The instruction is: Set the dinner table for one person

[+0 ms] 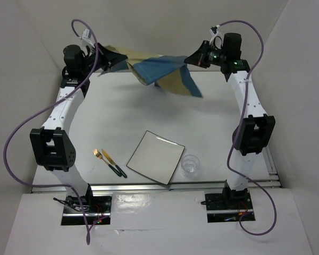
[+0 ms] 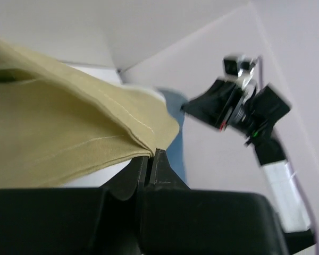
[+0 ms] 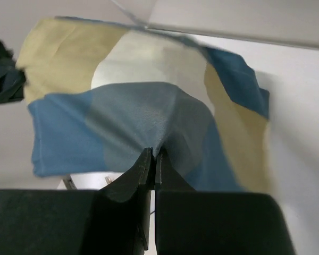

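The dinner table (image 1: 111, 117), a broad matte white top, fills the workspace in front of two white robot arms bolted at its near edge. Both arms reach to the far side, where they hold a blue-and-tan striped placemat (image 1: 159, 71) up between them. The cloth sags and folds in the middle, and its right part droops toward the tabletop. From overhead it appears to hang clear of the surface, though the angle leaves that uncertain.

The left gripper (image 1: 103, 54) is clamped on a tan edge of the cloth. Its wrist camera shows the dark fingers (image 2: 150, 156) pressed together with the stitched hem (image 2: 133, 130) pinched between them. The right gripper (image 1: 194, 57) is likewise closed on the placemat, its fingers (image 3: 153, 156) nipping a gathered pucker of blue fabric (image 3: 143, 122).

Nearer the arm bases, a square white plate with a dark rim (image 1: 156, 156) lies flat on the table, turned cornerwise. A clear drinking glass (image 1: 190, 166) stands just beside its right corner. To the plate's left, a gold fork (image 1: 98, 154) and a gold knife (image 1: 107, 157), both with dark handles, lie side by side at a slant.
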